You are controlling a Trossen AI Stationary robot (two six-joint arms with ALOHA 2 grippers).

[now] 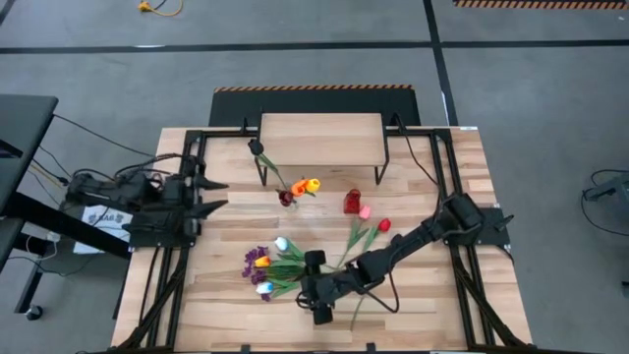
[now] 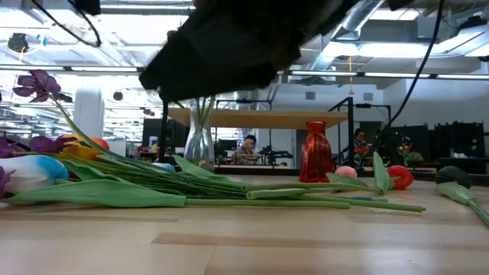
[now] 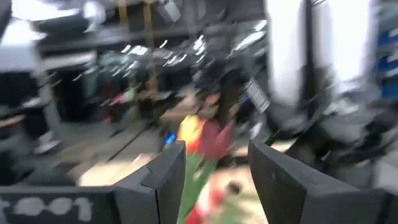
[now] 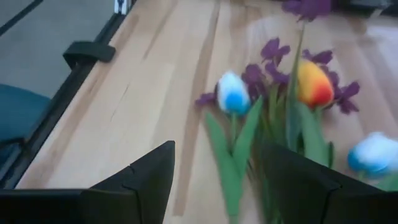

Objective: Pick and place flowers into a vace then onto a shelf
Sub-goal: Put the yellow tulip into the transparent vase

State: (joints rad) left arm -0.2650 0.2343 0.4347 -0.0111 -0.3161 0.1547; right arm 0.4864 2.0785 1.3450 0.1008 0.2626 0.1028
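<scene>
The flowers (image 1: 280, 264), green-stemmed tulips and purple sprigs, lie bunched well in front of the wooden-topped shelf (image 1: 321, 140). Your right gripper (image 1: 316, 285) straddles their stems, jaws open; closing could snag several. The left gripper (image 1: 208, 195) waits, jaws apart.

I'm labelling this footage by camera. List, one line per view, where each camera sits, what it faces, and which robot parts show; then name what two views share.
High: overhead, straight down on the table; both arms, the shelf.
Low: tabletop height, level across the flowers toward the room; a dark arm overhead.
Left wrist: past the open left gripper, a blurred tulip between its fingers.
Right wrist: past the open right gripper, down at flowers.
Shared: the red vase shows in both high and low views.
</scene>
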